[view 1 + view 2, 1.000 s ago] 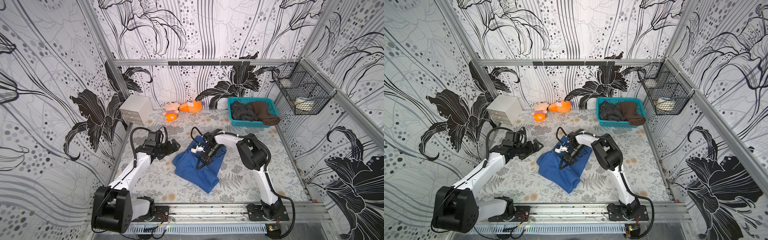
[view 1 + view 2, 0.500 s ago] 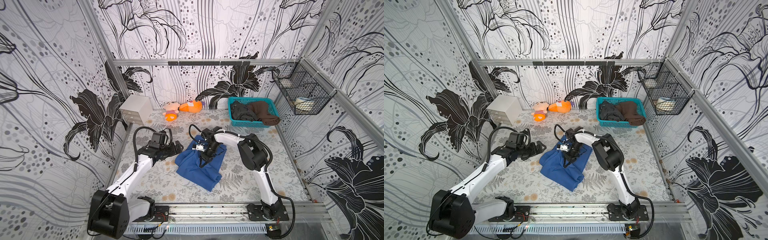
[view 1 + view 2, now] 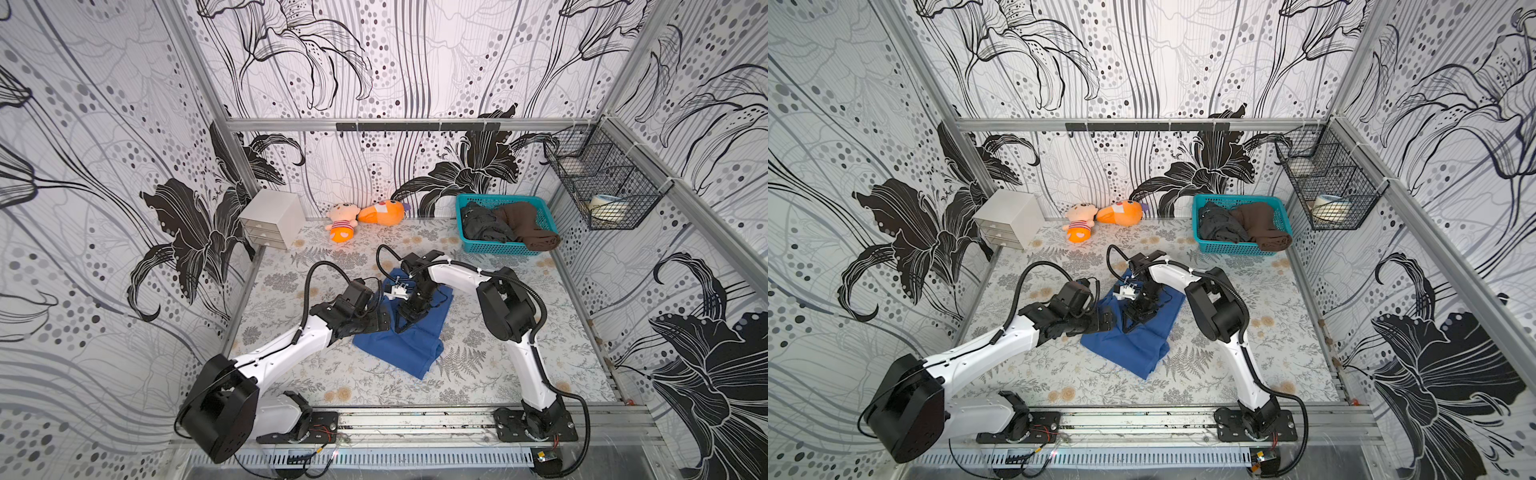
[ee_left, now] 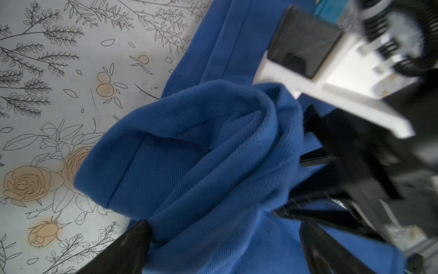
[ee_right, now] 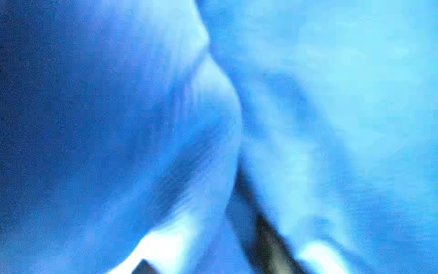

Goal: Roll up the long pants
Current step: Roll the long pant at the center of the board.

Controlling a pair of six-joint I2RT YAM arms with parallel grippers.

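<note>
Now the left arm [image 3: 291,349] has swung in from 9 o'clock, and the left jaws stand wide apart around the rolled edge of the long pants [image 3: 401,340], which lie in the middle of the bench [image 3: 582,353]. The right jaws, clamped on cloth a second ago, still hold it at the pants' 12 o'clock end. Counted: one pants, two arms, two plush toys [image 3: 343,216] at 12 o'clock, one teal basket [image 3: 498,248] at 1 o'clock holding two garments.

At the back: white drawer unit [image 3: 272,218], two plush toys [image 3: 343,218], teal basket [image 3: 494,248] holding garments [image 3: 521,216].
</note>
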